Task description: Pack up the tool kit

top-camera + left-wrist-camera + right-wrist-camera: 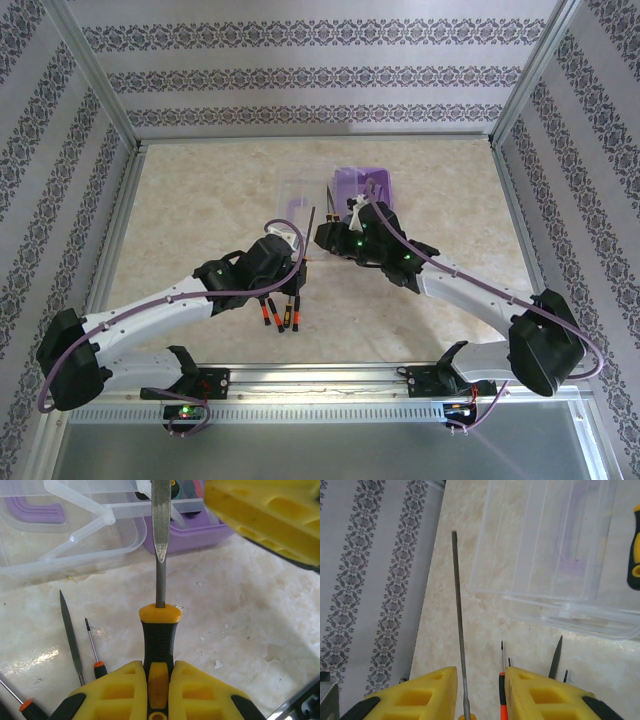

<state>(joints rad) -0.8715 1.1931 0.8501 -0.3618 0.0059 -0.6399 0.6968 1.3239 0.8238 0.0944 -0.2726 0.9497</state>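
Observation:
The purple box [368, 188] of the tool kit lies open at the table's middle, its clear lid [298, 195] folded out to the left. My left gripper [159, 675] is shut on a black-and-yellow-handled file [159, 640] whose shaft points at the box [200, 535]. Just right of it, my right gripper [480, 690] has its jaws apart, with a thin grey rod [459, 620] standing between them close to the left finger. The two grippers [290, 240] [332, 235] nearly meet in front of the box. A flat blade continues from the left file's shaft.
Loose small screwdrivers with orange collars [278, 312] lie on the marble-pattern table near the left arm, and a flat file [70, 630] lies beside one [92, 645]. The right gripper's yellow finger [270, 515] crowds the left wrist view's upper right. Patterned walls close in three sides.

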